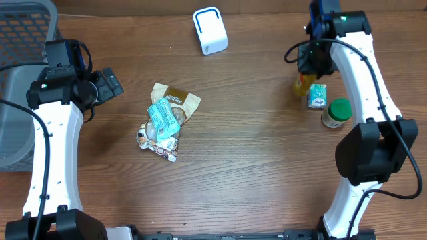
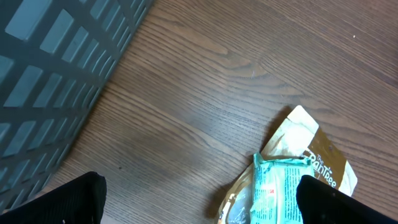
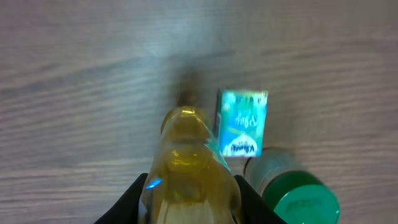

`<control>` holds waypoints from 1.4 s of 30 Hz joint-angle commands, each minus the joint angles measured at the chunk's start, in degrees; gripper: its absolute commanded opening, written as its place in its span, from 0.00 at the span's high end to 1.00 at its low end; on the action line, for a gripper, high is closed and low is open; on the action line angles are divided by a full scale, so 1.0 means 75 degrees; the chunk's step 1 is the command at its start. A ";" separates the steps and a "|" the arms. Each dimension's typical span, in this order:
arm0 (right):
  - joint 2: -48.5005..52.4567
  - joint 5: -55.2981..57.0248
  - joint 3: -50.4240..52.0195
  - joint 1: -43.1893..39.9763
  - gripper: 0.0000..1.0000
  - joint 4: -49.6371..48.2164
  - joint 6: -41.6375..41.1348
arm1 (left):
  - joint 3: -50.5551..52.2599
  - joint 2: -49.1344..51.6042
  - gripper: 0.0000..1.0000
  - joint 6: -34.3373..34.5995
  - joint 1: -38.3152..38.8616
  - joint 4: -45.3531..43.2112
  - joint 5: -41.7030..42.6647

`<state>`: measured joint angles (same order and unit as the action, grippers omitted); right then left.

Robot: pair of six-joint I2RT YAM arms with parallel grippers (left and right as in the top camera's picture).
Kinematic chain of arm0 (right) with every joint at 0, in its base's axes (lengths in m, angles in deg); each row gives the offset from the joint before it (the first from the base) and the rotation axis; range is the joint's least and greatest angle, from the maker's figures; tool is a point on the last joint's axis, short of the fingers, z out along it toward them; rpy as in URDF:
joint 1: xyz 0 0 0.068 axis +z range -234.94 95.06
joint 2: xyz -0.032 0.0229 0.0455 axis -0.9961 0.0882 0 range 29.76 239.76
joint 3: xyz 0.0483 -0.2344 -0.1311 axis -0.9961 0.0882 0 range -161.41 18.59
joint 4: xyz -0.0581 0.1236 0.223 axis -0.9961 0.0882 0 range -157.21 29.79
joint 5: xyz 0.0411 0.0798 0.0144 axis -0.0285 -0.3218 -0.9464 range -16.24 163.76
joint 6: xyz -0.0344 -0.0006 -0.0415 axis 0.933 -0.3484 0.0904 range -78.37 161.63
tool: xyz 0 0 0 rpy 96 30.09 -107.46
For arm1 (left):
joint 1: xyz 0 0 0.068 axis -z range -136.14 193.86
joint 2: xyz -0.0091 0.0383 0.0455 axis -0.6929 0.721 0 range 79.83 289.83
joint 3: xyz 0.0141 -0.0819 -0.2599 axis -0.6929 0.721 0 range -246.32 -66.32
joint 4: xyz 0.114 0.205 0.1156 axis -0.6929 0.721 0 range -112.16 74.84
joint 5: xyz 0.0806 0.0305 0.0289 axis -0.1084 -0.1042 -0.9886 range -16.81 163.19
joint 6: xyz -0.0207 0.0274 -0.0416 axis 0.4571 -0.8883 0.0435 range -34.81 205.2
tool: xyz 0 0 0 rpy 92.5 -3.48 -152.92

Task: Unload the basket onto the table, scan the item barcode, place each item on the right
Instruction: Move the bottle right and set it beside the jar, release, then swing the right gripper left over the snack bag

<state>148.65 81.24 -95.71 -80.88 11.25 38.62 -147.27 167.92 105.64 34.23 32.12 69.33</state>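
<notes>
Judging from how things lie, the scan is over and the bottle is being put down. The yellow bottle (image 3: 189,155) is gripped but sits well apart from the white scanner (image 1: 210,30), off to the scanner's right and nearer the robot, and no barcode is presented to it any longer. By this reading, what is left is to set the bottle down beside the teal carton and let go.

Also right of the scanner, just beside the bottle, stand a teal carton (image 1: 317,95) and a green-capped jar (image 1: 337,112). A pile of packets (image 1: 167,120) lies on the surface (image 1: 253,153) to the scanner's left and nearer the robot, and a grey basket (image 1: 20,80) sits far to its left.

The right tool (image 3: 189,199) is partly closed, its fingers pinching the bottle's sides from above; whether the bottle is clear of the surface cannot be told. The left tool (image 2: 199,205) is spread wide and holds nothing, hovering left of the scanner, between basket and packets.
</notes>
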 commanded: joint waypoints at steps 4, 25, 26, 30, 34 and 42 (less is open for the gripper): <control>-0.0020 -0.0219 0.0848 -0.0195 0.94 -0.0259 -0.0064 | -0.0058 -0.0047 0.01 -0.0099 -0.0015 -0.0020 -0.0017; -0.0020 -0.0356 0.1052 -0.0192 0.01 -0.0277 -0.0402 | -0.0058 -0.0047 0.00 -0.0099 -0.0015 -0.0020 -0.0017; -0.0020 -0.0356 0.1052 -0.0192 0.00 -0.0315 -0.0402 | -0.0058 -0.0047 0.01 -0.0099 -0.0015 -0.0020 -0.0020; -0.0038 -0.0326 0.0618 -0.0195 0.00 -0.0440 -0.0399 | -0.0058 -0.0047 0.01 -0.0099 -0.0015 -0.0020 -0.0020; -0.0052 -0.0358 -0.0877 -0.0181 0.00 -0.0175 -0.0402 | -0.0058 -0.0047 0.00 -0.0099 -0.0015 -0.0020 -0.0017; -0.0064 -0.3485 -0.3019 0.0484 0.00 0.0251 -0.0402 | -0.0058 -0.0047 0.00 -0.0099 -0.0015 -0.0020 -0.0017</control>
<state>148.61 67.89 -117.17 -79.96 12.52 35.63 -147.27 167.92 105.64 34.23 32.10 69.33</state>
